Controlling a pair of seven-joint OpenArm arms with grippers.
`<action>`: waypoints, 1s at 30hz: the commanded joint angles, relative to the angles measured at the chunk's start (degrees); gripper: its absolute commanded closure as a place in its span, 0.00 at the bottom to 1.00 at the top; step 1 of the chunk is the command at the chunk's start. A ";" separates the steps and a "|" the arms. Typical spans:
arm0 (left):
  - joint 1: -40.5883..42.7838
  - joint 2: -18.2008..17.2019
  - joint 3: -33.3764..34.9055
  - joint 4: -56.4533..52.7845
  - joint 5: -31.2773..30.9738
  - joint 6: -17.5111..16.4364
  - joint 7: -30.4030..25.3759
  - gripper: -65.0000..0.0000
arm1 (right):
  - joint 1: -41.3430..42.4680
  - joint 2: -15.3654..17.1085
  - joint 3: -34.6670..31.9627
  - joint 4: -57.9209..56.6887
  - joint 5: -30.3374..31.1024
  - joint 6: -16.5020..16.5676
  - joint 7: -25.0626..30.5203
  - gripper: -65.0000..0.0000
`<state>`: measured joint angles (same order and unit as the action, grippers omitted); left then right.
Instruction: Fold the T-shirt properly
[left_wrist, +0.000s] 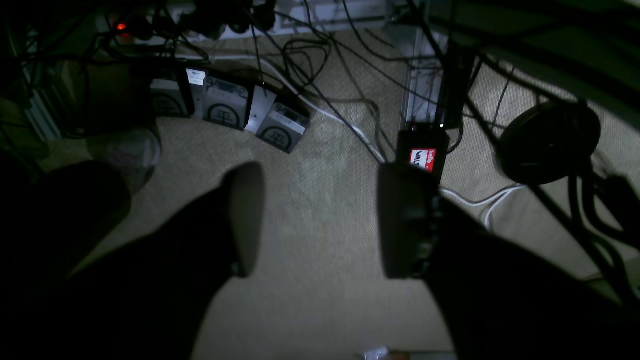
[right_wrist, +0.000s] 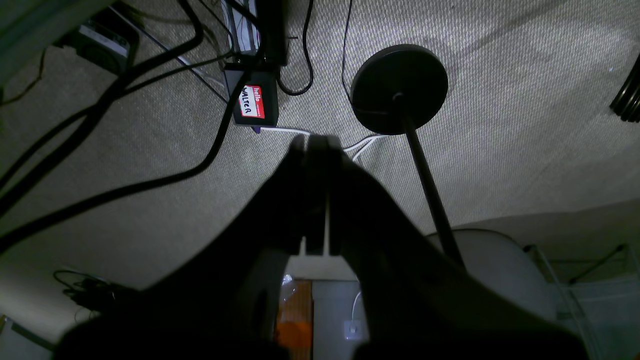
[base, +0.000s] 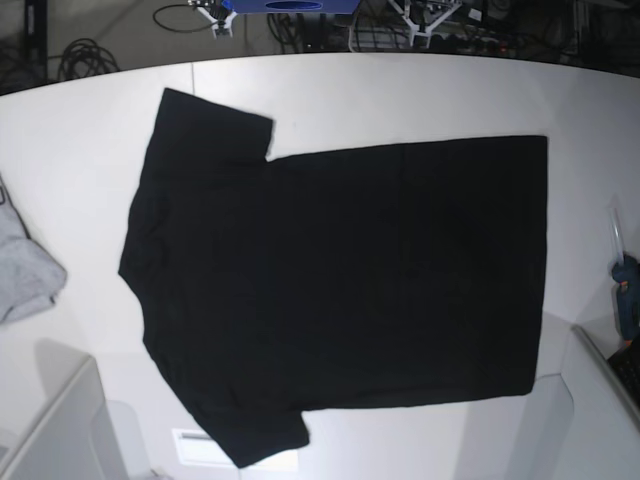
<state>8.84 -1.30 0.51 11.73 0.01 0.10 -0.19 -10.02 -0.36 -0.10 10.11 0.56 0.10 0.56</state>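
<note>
Desk (base: 400, 95): white, carries the shirt and a grey garment.
T-shirt (base: 340, 290): black, spread flat across the desk's middle, sleeves and collar toward the base view's left.
Grey garment (base: 22, 265): at the desk's left edge, apart from the shirt.
Left claw (left_wrist: 320, 220): fingers apart, empty, over carpet.
Right claw (right_wrist: 317, 145): fingers pressed together, empty, over carpet.
</note>
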 joint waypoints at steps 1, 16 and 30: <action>1.22 -0.06 -0.03 1.50 0.03 0.30 0.05 0.58 | -0.40 -0.03 -0.03 -0.04 -0.25 0.39 -0.16 1.00; 2.54 -0.15 -0.65 2.65 0.03 0.21 0.05 1.00 | -0.22 0.14 -0.12 -0.04 -0.34 0.39 -0.34 1.00; 3.95 -0.15 0.15 2.82 0.65 0.21 0.32 1.00 | -0.22 0.93 -0.12 -0.13 -0.34 0.30 -0.51 1.00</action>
<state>11.90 -1.32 0.67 14.63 0.27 0.16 -0.03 -9.91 0.03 -0.12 10.07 0.36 0.10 0.30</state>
